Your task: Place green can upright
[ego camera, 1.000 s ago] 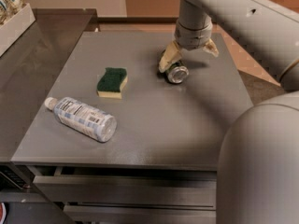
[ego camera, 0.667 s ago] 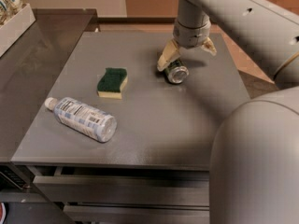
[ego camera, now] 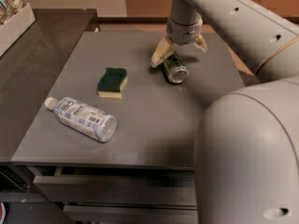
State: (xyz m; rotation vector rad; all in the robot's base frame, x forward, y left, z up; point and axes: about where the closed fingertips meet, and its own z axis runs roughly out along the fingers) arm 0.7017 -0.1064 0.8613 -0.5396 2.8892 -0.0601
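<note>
The green can (ego camera: 174,68) lies on its side at the back right of the grey table (ego camera: 154,125), with one shiny silver end facing the camera. My gripper (ego camera: 180,50) hangs straight down over the can's far end. Its cream fingers (ego camera: 160,55) stand apart, one on each side of the can. The left finger is close against the can and the right finger stands clear of it. The can's far end is hidden behind the gripper.
A green-and-yellow sponge (ego camera: 112,82) lies left of the can. A clear plastic bottle (ego camera: 82,118) with a white label lies on its side at the front left. My arm's large housing (ego camera: 247,157) fills the front right. A dark counter (ego camera: 28,69) adjoins on the left.
The gripper has shifted slightly left and back over the can. The can has hardly moved.
</note>
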